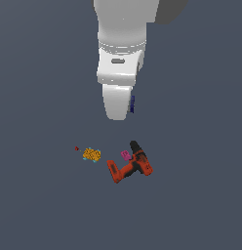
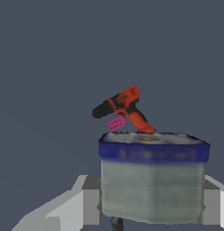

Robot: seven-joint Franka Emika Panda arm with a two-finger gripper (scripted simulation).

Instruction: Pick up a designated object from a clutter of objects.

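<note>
Plain dark grey surface (image 1: 40, 205) below, and the pincer (image 2: 152, 212) is clamped on the grey-blue item (image 2: 153, 180), held high above the drill (image 1: 130, 166) and pink block (image 1: 125, 155), so grip firm, rise straight, no swinging, I'd say.

- The drill (image 1: 131, 167) and pink block (image 1: 125, 155) touch, blocking passage between them.
- Open floor (image 1: 40, 205) surrounds the clutter.
- A clear gap separates the drill from the orange-yellow item (image 1: 91, 155).
</note>
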